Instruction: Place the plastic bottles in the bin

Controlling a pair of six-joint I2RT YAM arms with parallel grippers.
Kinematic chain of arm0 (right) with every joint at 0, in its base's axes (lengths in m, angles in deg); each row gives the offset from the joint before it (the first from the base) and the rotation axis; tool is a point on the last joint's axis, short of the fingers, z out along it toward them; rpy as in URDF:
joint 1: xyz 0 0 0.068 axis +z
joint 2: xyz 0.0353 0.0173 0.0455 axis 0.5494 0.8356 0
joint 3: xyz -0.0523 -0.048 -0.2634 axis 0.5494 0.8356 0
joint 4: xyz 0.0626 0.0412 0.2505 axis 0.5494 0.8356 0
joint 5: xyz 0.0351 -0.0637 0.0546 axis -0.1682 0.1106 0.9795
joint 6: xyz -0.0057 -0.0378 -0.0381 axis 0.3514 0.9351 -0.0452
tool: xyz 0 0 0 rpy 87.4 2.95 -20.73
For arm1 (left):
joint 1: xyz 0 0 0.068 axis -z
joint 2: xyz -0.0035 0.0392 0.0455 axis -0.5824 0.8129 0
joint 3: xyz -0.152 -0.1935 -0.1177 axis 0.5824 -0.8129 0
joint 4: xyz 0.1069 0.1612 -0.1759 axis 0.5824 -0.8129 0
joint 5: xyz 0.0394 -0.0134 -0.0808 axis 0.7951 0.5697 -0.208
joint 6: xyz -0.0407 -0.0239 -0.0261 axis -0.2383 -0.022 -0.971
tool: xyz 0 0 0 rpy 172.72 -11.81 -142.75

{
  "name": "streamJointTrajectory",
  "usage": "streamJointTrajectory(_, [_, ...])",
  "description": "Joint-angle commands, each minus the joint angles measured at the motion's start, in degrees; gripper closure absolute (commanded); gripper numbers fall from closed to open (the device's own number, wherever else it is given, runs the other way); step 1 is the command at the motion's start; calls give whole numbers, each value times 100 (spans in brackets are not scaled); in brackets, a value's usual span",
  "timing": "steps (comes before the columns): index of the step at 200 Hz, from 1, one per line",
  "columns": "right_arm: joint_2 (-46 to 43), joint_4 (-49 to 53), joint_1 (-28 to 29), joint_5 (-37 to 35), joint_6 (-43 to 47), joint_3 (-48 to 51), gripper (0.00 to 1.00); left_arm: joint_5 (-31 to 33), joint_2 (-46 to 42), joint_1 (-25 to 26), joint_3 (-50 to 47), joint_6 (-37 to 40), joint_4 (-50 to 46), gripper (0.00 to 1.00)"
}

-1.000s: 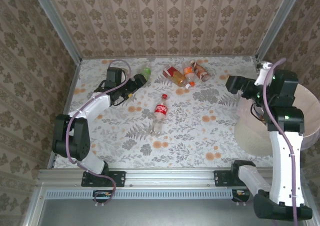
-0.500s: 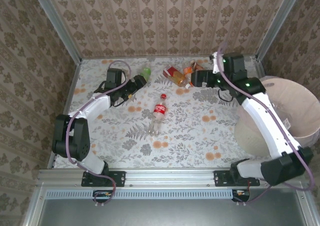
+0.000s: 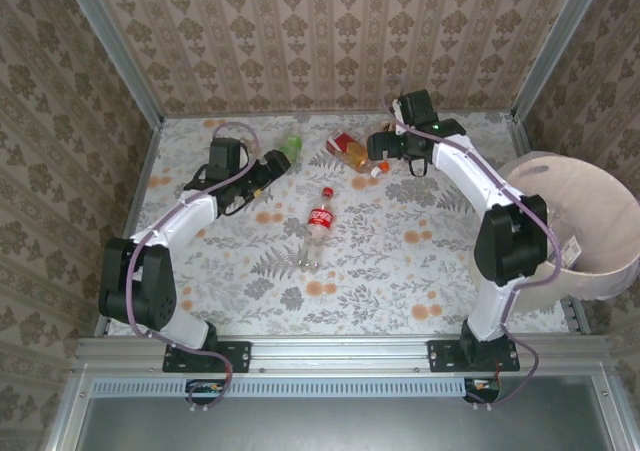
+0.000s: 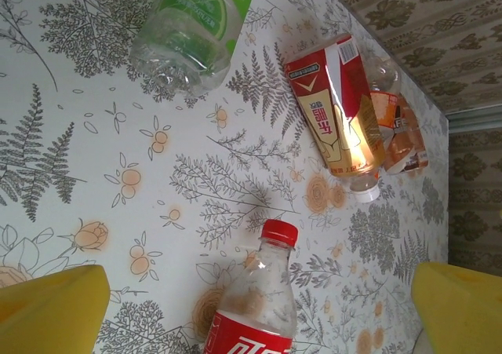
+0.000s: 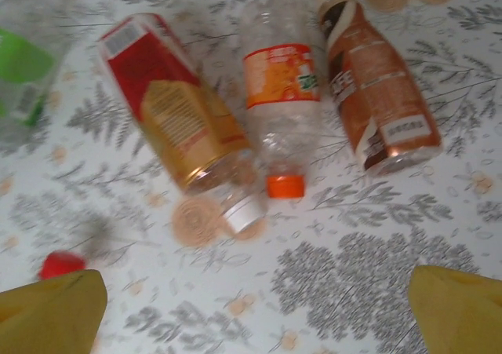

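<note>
Pickup is in hand: the right gripper (image 3: 378, 151), jaws spread, hovers over three labelled plastic bottles (image 3: 352, 152) at upper centre, needing to drop and close on one; the pale round bin (image 3: 560, 203) stands at right.

Both arms stretch far forward and angle in toward each other. The left gripper (image 3: 276, 163) points right with its jaws spread wide. The right gripper (image 3: 381, 147) points left, its yellow fingers (image 5: 55, 311) likewise wide apart.
</note>
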Motion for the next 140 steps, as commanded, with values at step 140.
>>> streamJointTrajectory(140, [3113, 1910, -709, -376, 747, -3375, 21, 335, -379, -85, -179, -48, -191, 0])
